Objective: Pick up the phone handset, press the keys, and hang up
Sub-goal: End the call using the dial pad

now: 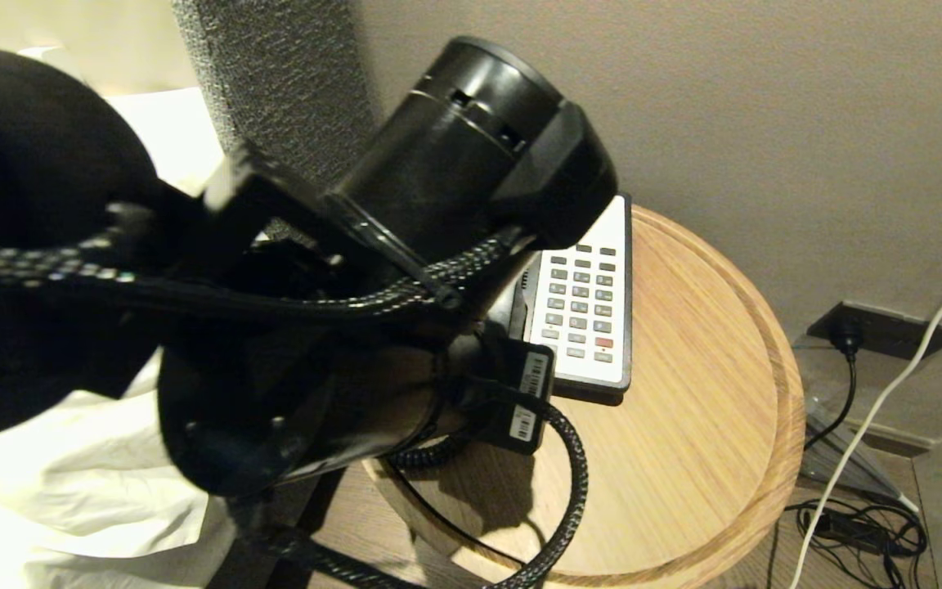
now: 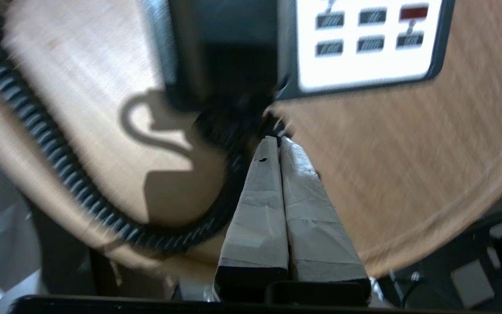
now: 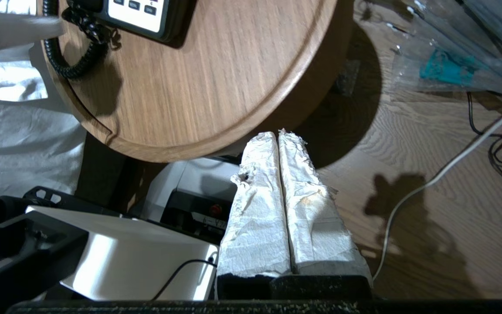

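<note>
The left gripper, its taped fingers pinched together on nothing, hangs right at the near edge of the black-and-white phone base, probably lining up on the long black plastic handset lying in its cradle beside the dark grey keys. The right gripper is parked off the round wooden table, closed too and empty.

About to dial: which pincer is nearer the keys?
Left. The left pincer, shut, hangs just off the keys; the right pincer, shut, is beyond the table's edge.
</note>
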Tool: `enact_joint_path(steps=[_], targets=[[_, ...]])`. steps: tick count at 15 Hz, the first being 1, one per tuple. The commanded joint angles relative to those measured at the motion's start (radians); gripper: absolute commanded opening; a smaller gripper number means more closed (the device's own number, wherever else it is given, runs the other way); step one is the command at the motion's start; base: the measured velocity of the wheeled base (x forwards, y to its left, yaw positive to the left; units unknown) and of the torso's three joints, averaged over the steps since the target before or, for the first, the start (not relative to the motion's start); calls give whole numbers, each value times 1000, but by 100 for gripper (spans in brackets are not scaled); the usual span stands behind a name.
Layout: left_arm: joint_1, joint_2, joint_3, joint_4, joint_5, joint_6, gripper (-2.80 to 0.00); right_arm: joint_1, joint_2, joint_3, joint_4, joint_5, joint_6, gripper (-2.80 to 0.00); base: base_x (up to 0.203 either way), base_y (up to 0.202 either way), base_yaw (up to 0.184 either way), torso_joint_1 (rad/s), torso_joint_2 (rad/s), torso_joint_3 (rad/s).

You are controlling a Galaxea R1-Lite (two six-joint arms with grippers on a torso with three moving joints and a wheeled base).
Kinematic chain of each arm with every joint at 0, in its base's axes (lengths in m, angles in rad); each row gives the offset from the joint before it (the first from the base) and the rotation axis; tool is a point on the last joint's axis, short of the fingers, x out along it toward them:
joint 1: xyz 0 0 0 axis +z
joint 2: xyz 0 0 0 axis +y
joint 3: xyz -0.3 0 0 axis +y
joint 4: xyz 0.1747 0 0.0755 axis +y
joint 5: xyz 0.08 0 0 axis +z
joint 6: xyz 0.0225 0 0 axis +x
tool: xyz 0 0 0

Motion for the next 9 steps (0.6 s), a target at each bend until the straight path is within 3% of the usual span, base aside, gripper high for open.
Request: enact_joint_path(steps=[1,6,9], targets=[[-2,-157,87,5,3,-4,-280,1,49,-2,-9,2,0,-280,0,0,0,0,0,0],[1,-489,321,-2,2,-1,-280,49,282,-27,-153,17,-7,-280,0,0,0,0,0,0],[17,-600,361,-1,-1,0,-280,67,467,-127,-202,16,-10,-280,0,0,0,0,0,0]])
